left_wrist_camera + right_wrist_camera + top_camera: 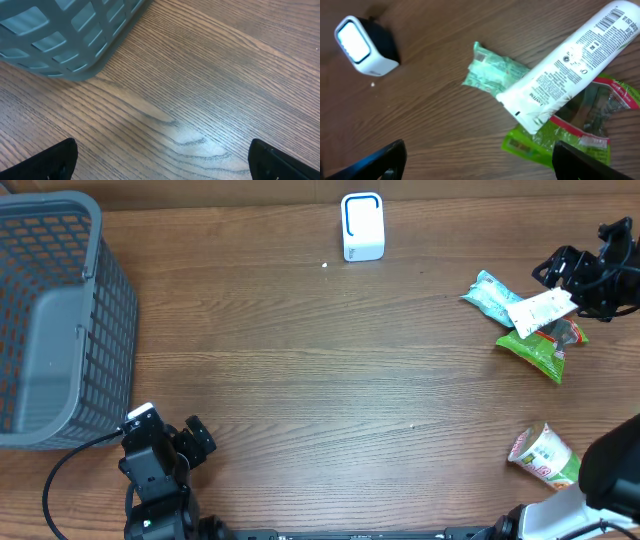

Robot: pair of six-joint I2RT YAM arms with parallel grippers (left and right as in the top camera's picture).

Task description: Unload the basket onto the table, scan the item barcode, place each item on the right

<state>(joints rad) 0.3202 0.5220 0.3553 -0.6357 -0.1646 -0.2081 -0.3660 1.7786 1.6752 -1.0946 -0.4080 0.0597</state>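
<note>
One wide wooden table [320,380] carries everything. At the upper left of the overhead view stands a grey mesh basket [100,290], the only container here; its solid grey floor shows through the open top, and in the left wrist view its latticed wall fills the upper left corner.

At the lower left of the overhead view sits the left arm. The left pincer [165,165] has its fingers wide apart over bare wood, close to the basket's corner, gripping nothing. The right arm reaches in from the upper right edge. The right pincer [480,167] also stands spread, its two fingers at the lower corners of its wrist view, with nothing clamped between them.

Below that pincer lies a small heap at the right of the overhead view. A bright green packet [540,350] with a red-trimmed window is at the bottom of the heap. Across it rests the white tube [542,310]. In the right wrist view the tube's long axis runs from lower left to upper right, the broad flat end pointing lower left and the narrow end upper right. The barcode [612,20] faces up near that narrow end. The broad flat end meets the edge of a pale mint packet [490,292], which lies to the upper left of the heap.

A white scanner [362,226] stands alone at the top centre, well apart from the heap. A small red, white and green pack [545,455] lies by itself at the lower right.
</note>
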